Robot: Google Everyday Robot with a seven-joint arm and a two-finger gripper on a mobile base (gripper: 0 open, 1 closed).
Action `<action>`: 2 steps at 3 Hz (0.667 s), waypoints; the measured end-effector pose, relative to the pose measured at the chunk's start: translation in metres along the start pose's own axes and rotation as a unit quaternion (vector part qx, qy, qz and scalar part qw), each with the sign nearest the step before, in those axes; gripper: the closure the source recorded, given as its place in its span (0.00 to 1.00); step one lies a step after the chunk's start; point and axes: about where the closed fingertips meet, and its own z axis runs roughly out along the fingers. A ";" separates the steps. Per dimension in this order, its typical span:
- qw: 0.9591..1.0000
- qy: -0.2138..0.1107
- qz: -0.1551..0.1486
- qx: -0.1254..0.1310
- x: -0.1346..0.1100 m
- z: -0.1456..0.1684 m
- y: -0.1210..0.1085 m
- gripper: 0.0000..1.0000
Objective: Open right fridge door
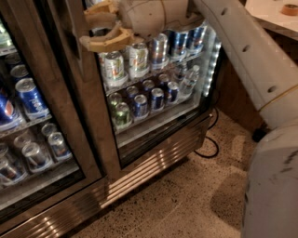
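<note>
The fridge (139,173) fills the left and middle of the camera view, a ribbed steel grille along its base. The right fridge door (95,132) has a steel frame, and its glass shows lit shelves of cans (139,100). My gripper (84,28) is at the top of the view, against the upper left frame of that door. Its tan fingers (108,42) point left, one above the other, with a gap between them, so it is open. Whether they touch a handle I cannot tell. The door's top is out of view.
The left glass door (32,121) shows blue cans. My white arm (242,51) runs from the upper right down to the robot's body (274,186) at the right edge. A black cable (210,139) lies on the speckled floor by the fridge's right corner. A counter (272,14) stands at the top right.
</note>
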 end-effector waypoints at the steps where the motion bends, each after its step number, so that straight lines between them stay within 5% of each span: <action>1: 1.000 0.000 0.000 0.000 0.000 0.000 0.000 1.00; 2: 1.000 0.000 0.000 0.000 0.000 -0.003 0.000 1.00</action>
